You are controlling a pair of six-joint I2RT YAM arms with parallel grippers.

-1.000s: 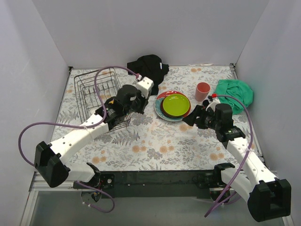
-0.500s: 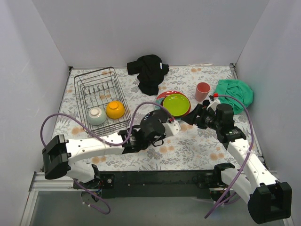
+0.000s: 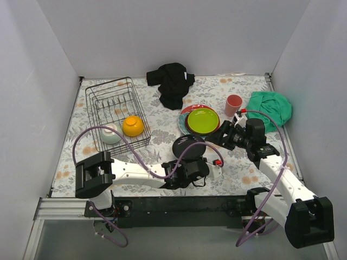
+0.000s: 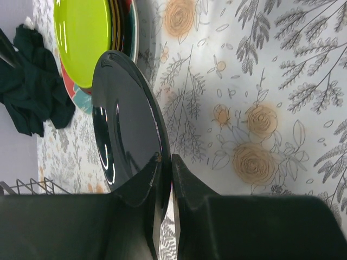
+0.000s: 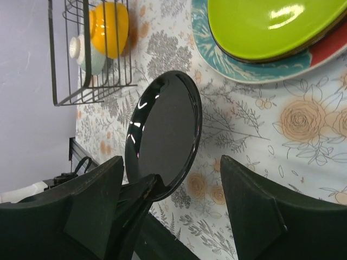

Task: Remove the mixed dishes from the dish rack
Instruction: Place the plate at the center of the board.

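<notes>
Black plate (image 3: 188, 146) is out of the dish rack (image 5: 51, 54) and held slanted over the floral surface (image 3: 244, 173), with the left hand (image 4: 165, 162) clamped tight on its rim, one finger on each face. It sits toward the near side of the surface, between the rack on the left and the plate stack further back to the right, clear of both. Whether its edge touches the surface I cannot tell. The left wrist view shows its glossy face turned toward the stack, tilted far off vertical. The right hand (image 3: 218, 133) hangs just right of the plate with its fingers spread wide and nothing between them. From its own camera the plate shows framed in the gap, but the overhead view has the two apart. On the stack, the green plate (image 3: 203, 119) lies on top, darker plates under it, and a red-rimmed patterned plate (image 3: 183, 125) at the bottom. Two dishes are in the rack, at its near end: an orange bowl (image 3: 133, 125) and a white bowl (image 3: 111, 132), side by side and tipped over. A pink-red cup (image 3: 233, 104) stands upright just right of the stack, a green cloth (image 3: 270, 106) bunched beside it, and a black cloth (image 3: 172, 84) is heaped at the far edge behind the stack.
</notes>
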